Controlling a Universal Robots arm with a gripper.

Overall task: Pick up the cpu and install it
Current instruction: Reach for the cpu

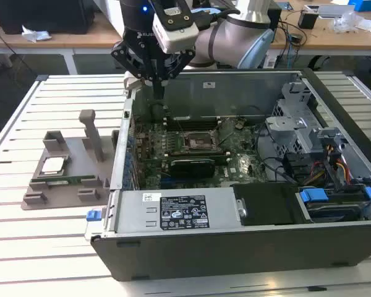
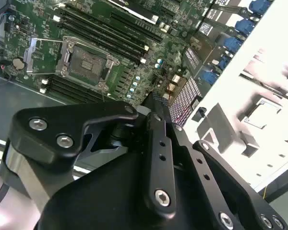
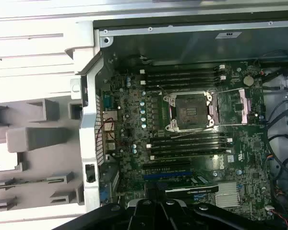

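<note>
The cpu [image 1: 54, 165], a small silver square with a green rim, lies flat in a grey holder [image 1: 62, 198] on the slatted table, to the exterior view's left of the open computer case [image 1: 235, 247]. In the first wrist view it is a bright square [image 3: 4, 157] in that holder. The empty black socket [image 1: 201, 141] sits in the middle of the green motherboard, and it appears in both wrist views [image 2: 86, 62] [image 3: 189, 111]. My gripper [image 1: 157, 93] hangs over the case's back corner nearest the holder, fingers together and holding nothing. Its tip [image 2: 154, 98] points at the board's edge.
A long green memory stick [image 1: 65, 181] lies in the holder in front of the cpu, beside a grey upright post [image 1: 91, 133]. The case's metal side wall [image 1: 120, 154] stands between holder and motherboard. Drive cages and cables [image 1: 321, 161] fill the case's other end.
</note>
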